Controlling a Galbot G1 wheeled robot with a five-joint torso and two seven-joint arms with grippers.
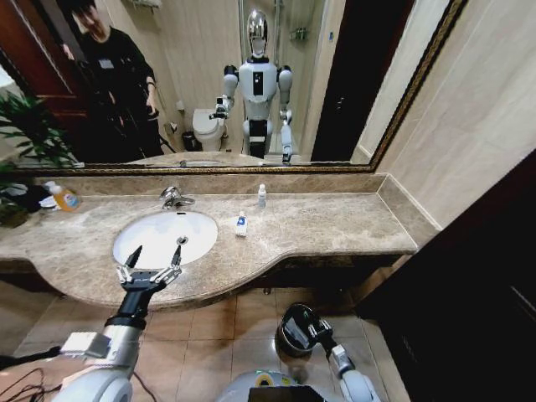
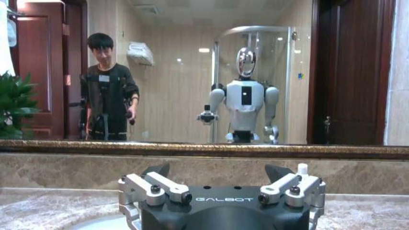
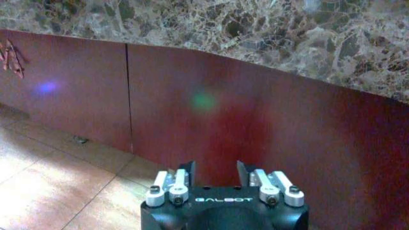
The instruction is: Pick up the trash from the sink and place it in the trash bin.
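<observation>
Left hand (image 1: 157, 254) hovers at the near rim of the sink (image 1: 138, 243), fingers spread wide, nothing between them. Basin sits just ahead of it, chrome tap (image 1: 174, 198) at the far side. White tube with blue label (image 1: 241, 224) lies on the marble worktop (image 1: 335, 222) beyond the hand and to its right, just past the basin edge. Small white bottle (image 1: 261, 195) stands farther back near the wall. Right hand (image 3: 215, 168) is low, below the worktop edge facing the red-brown cabinet front (image 3: 255, 120), fingers slightly apart, empty. Trash bin (image 1: 289, 331) is on the floor right beside it.
</observation>
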